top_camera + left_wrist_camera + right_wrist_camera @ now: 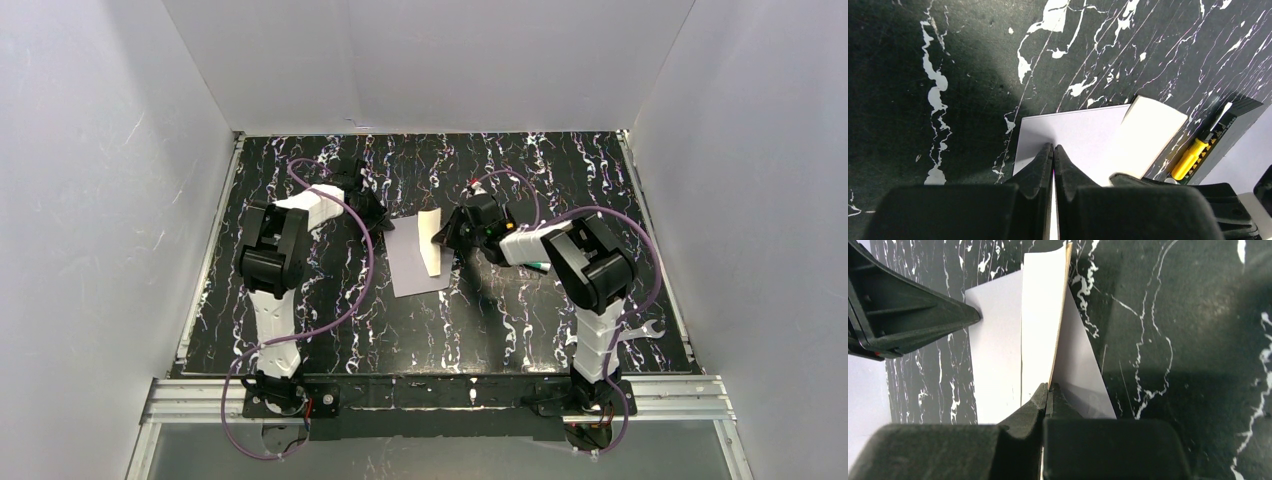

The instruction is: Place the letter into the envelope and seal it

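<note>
Envelope (410, 270) lies flat on the bench (520, 330), roughly mid-bench, between my two arms. From the top view it's a pale rectangle, long side running near to far.

The letter (1040, 315) sits over the right part of the envelope and is not flat. One long edge rests on the envelope face and the other is lifted, so the sheet stands tilted with a slight curl. The tan edge shows along the raised side. The letter is outside the envelope, not tucked in.

In the right wrist view no open flap shows.

Right gripper (1048, 386): clamped on the letter's raised edge, and the paper runs straight in between the fingers. It comes in from the right, low over the bench.

Left gripper (1053, 147): jaws pressed together with no gap at the tips. The tips are down on the envelope near its left edge. In the right wrist view its tip touches that edge. I can't tell whether any paper is pinched there or the tips just rest on it.

The two grippers are near each other, with the envelope and letter between them.
</note>
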Motion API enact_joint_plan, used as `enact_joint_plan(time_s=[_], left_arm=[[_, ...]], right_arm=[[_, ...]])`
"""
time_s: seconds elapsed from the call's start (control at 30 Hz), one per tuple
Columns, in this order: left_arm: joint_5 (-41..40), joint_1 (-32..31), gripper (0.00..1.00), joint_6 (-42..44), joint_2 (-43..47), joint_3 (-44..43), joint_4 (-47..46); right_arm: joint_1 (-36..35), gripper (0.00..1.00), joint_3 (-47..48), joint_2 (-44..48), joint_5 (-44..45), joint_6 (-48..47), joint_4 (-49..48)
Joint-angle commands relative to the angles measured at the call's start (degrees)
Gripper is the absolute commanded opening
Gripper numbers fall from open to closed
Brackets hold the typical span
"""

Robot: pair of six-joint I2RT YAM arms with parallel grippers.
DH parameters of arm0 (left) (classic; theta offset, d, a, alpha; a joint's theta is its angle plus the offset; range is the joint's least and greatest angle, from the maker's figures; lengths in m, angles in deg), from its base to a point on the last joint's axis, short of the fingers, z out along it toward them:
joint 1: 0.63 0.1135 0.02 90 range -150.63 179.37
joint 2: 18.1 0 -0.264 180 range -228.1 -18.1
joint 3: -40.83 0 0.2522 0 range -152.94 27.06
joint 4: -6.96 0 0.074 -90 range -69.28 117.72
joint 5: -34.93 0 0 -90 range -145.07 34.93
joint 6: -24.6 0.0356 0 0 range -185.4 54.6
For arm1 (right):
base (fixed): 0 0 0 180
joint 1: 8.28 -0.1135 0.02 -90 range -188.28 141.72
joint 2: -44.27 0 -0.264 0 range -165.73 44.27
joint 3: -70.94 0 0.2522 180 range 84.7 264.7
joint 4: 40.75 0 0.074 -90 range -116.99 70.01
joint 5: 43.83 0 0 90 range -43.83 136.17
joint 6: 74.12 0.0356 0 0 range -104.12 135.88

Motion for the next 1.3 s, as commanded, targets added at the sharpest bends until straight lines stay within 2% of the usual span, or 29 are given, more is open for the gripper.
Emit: enact_joint_plan(time_s=[0.0,0.23,0.43,1.0,1.27], left_arm=[[-4.91,-0.39,0.00,-0.47,-0.77,0.74,4.57],[-6.69,-0.38,0.00,-1.80,-1.64,0.53,5.30],[-5.86,-0.52,0.00,-2.45,-1.94,0.59,4.71],[-4.28,-0.41,0.00,-2.77,-1.50,0.59,3.06],[-4.73,-0.45,0.00,-1.82,-0.46,1.45,2.72]], right_arm=[[-0.06,0.01,-3.72,2.51,-0.36,-1.38,6.55],[-0.06,0.01,-7.11,5.21,0.00,-0.69,7.86],[-0.15,0.01,-8.19,3.88,-4.95,-1.52,3.70],[-1.20,0.01,-3.97,-1.19,-15.03,-3.70,0.12],[-1.03,0.01,-4.38,0.69,-9.86,-1.08,5.58]])
